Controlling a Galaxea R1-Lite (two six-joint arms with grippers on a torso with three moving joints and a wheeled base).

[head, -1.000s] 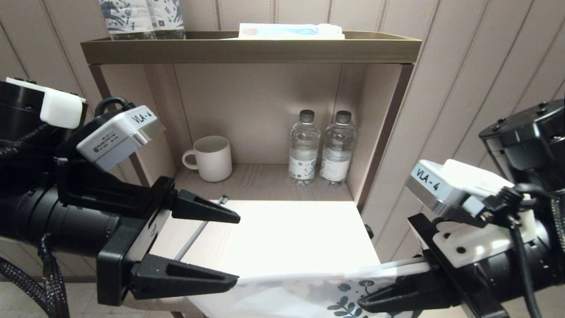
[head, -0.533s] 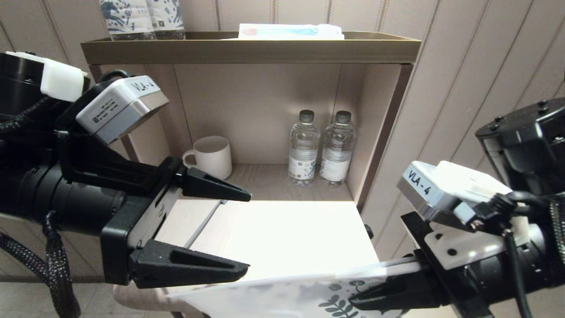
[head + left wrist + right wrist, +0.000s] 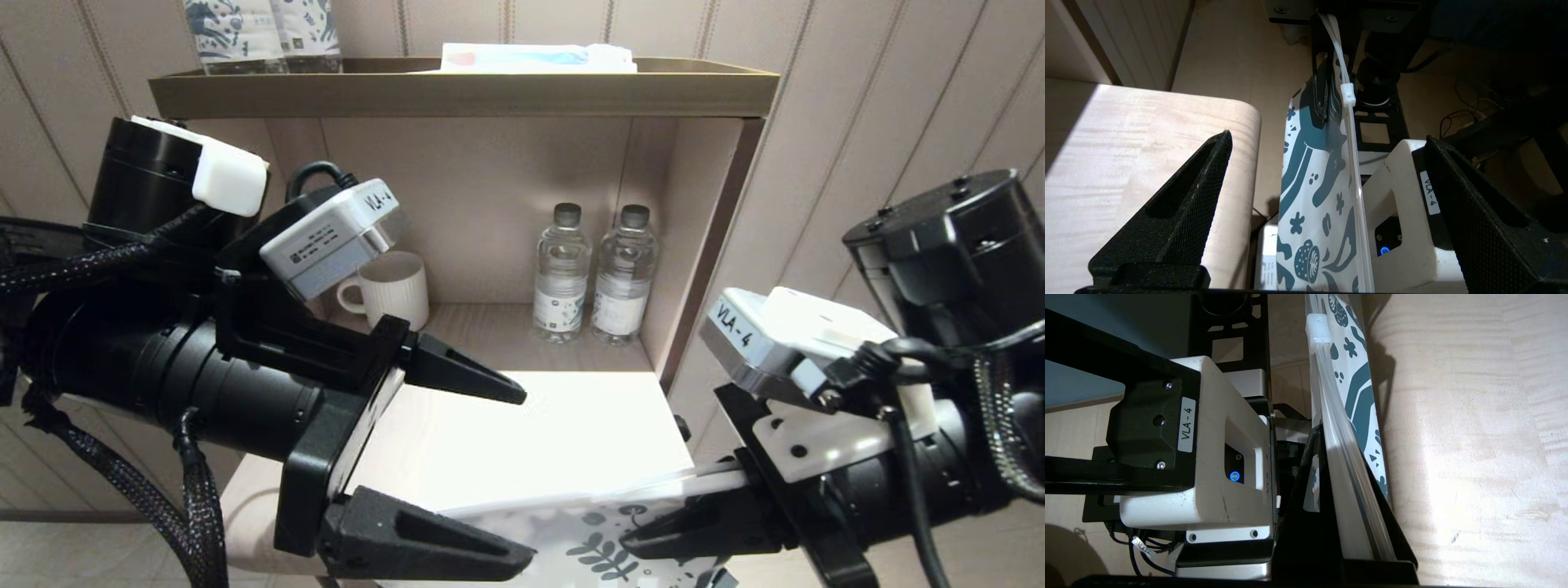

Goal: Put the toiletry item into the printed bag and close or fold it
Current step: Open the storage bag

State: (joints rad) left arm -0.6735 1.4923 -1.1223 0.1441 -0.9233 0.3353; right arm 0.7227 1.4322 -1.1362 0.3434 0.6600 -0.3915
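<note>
The printed bag (image 3: 600, 539), white with dark teal leaf prints, hangs off the table's front edge. My right gripper (image 3: 633, 543) is shut on its zip end. In the right wrist view the zip strip (image 3: 1347, 465) runs between the closed fingers of that gripper (image 3: 1339, 445). My left gripper (image 3: 526, 482) is open, with one finger above the table and one below the bag's left part. In the left wrist view the bag (image 3: 1323, 183) hangs between the spread fingers, touching neither. The toothbrush is hidden behind my left arm.
The light wood table (image 3: 539, 433) stands before an open shelf holding a white mug (image 3: 390, 290) and two water bottles (image 3: 592, 273). Navy-printed packs (image 3: 261, 33) and a flat packet (image 3: 539, 57) lie on the shelf top. A white robot housing (image 3: 1408, 212) sits beside the bag.
My left arm has swung right and back toward the table's near edge, covering the toothbrush. Its fingers now straddle the bag's left part. My right gripper has shifted slightly left with the bag.
</note>
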